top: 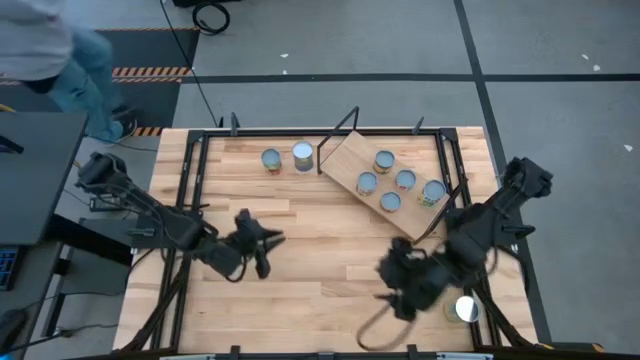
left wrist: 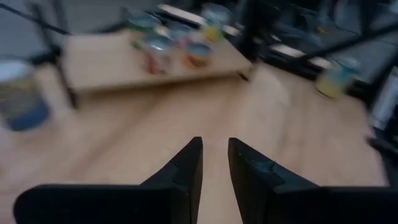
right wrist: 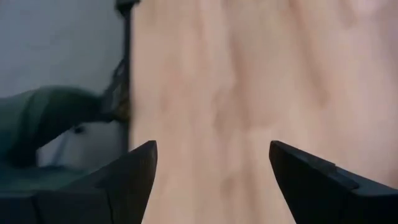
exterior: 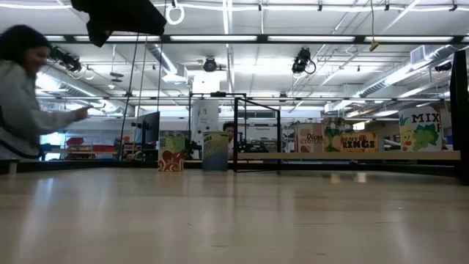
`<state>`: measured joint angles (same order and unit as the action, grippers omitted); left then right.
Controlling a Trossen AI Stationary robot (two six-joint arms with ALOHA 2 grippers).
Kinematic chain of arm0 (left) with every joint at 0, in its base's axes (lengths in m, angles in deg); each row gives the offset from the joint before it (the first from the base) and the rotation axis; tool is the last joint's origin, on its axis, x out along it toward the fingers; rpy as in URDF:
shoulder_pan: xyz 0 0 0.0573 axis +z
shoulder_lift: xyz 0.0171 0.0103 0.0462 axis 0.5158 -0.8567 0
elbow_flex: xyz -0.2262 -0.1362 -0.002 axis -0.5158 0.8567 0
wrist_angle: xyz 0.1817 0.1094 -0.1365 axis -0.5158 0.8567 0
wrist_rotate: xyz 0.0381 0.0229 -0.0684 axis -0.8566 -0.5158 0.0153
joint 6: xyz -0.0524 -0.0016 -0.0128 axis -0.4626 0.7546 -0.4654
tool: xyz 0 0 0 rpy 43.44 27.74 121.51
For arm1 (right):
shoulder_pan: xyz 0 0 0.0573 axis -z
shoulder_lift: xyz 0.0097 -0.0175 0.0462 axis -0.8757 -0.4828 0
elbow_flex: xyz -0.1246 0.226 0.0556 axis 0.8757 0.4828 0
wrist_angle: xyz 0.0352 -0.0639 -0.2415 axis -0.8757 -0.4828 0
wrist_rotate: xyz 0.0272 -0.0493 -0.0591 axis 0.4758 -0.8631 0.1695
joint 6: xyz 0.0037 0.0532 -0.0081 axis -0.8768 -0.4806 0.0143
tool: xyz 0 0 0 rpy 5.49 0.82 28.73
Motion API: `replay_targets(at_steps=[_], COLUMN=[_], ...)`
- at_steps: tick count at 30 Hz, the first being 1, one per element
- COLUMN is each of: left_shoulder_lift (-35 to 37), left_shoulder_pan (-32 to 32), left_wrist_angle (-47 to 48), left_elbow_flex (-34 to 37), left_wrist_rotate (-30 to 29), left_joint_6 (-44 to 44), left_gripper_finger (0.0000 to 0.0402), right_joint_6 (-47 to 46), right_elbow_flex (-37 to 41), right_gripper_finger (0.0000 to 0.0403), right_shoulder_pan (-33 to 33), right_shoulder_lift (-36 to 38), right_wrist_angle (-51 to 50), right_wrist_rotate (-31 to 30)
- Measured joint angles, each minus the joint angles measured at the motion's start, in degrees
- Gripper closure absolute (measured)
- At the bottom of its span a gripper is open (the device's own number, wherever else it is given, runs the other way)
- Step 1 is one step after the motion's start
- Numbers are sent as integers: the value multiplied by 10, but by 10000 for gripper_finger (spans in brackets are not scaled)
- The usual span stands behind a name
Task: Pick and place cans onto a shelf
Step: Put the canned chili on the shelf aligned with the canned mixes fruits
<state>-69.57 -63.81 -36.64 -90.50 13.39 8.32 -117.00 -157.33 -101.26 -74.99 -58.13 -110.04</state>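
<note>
The shelf (top: 345, 160), a light wood board on a black wire frame, stands slantwise at the far right of the table and carries several cans (top: 390, 201) upright on their bases. Two more cans (top: 271, 160) (top: 303, 155) stand on the tabletop left of it, and one can (top: 466, 308) stands by the near right corner. My left gripper (top: 268, 243) (left wrist: 214, 165) hovers over the table's middle left, pointing toward the shelf (left wrist: 112, 56), its fingers a little apart with nothing between them. My right gripper (top: 392, 290) (right wrist: 211, 168) hangs open over bare wood left of the near-right can.
A black frame rail (top: 190, 200) runs around the tabletop. The planked wood between the two grippers (top: 320, 270) is bare. A person (top: 50, 45) stands beyond the table's far left corner, seen also in the low view as a person (exterior: 22, 95) with an arm stretched out.
</note>
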Motion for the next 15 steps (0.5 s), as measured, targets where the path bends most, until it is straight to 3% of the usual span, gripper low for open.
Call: replay_targets(at_steps=[3,6,10,15], left_shoulder_lift=[27,45,48,46], left_shoulder_pan=[41,101,207,357], left_wrist_angle=[40,83,84,40], left_elbow_flex=[0,0,0,0], left_wrist_rotate=[-7,27,116,234], left_joint_6=[1,8,89,225], left_gripper_finger=[318,305,264,178], right_joint_6=[109,227,339,380], right_elbow_flex=[-22,-29,-30,-30], right_gripper_finger=[86,86,86,86], right_shoulder_pan=[59,121,205,261], right_shoulder_lift=[-1,7,22,45], right_wrist_angle=[7,41,90,61], right_wrist_rotate=[-2,-3,14,45])
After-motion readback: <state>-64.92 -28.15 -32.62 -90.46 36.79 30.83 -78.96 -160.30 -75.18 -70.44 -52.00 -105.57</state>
